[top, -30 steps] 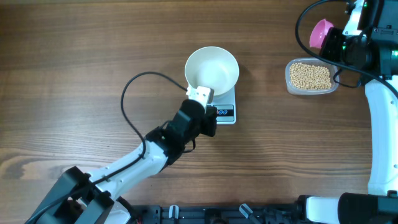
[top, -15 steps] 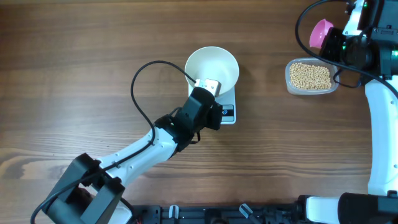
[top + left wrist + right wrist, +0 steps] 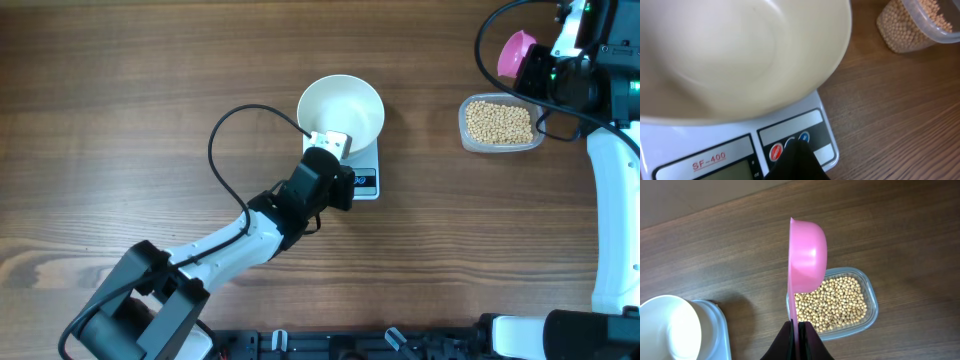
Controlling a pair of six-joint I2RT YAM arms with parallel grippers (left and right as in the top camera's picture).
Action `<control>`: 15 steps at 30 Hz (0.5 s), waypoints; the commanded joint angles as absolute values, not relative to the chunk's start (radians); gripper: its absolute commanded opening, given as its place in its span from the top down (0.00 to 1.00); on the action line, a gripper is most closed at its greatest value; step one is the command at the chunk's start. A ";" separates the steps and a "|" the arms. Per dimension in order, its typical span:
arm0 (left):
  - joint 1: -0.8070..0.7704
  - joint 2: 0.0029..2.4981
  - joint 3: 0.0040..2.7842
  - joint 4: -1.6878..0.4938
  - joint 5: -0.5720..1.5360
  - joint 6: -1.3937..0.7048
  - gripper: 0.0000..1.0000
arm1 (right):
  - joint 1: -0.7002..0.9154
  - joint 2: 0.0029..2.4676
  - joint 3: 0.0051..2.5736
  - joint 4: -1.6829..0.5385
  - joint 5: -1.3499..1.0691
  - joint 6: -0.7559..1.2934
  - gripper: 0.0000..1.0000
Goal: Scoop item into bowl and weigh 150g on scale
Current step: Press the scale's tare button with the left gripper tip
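At right of the table, all the small round tan-yellow beans (image 3: pixel 500 122) sit in the clear rectangular plastic tub (image 3: pixel 466 141), well apart from the weighing station; none show in the bowl.

Over the tub, the pink plastic scoop (image 3: pixel 807 255) hangs turned on edge, its rounded back facing right in the right wrist view. Inside of the cup is empty. The right gripper (image 3: pixel 797 329) is clamped tight on the scoop's thin handle, clear of the beans.

At centre, the round white deep bowl (image 3: pixel 341 108) stands on the flat white square digital scale (image 3: pixel 366 166), overhanging its back and sides; the front panel is exposed. Bowl interior is clean and empty (image 3: pixel 740 55).

The left gripper (image 3: pixel 798 150) is closed with nothing between its fingers. Its dark tip is down on the button panel of the scale (image 3: pixel 795 120), between the red and blue buttons. Whether it presses or only touches cannot be told. The display is cut off at the frame edge; reading not legible.

Step in hand, by my judgement: switching on or zeroing the scale with the bowl aboard, before any scooping.

Next move calls for lifting the left tip clear of the scale so it adds no load, then dipping the scoop into the tub and carrying it level across to the bowl.

Brown wooden table (image 3: pixel 150 80) otherwise shows only the left arm's cable.
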State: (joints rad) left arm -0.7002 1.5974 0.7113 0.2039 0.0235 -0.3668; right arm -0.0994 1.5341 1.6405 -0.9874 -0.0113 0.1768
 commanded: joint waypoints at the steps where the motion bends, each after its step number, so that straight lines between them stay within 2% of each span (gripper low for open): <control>1: -0.699 1.650 0.702 0.216 0.038 -0.348 0.96 | -0.099 1.539 1.636 -0.983 -0.018 0.158 0.96; 7: -0.696 1.683 0.702 0.263 0.069 -0.347 0.96 | -0.100 1.539 1.636 -1.000 -0.018 0.157 0.96; 15: -0.697 1.684 0.699 0.196 0.032 -0.344 0.96 | -0.099 1.539 1.636 -1.003 -0.018 0.157 0.96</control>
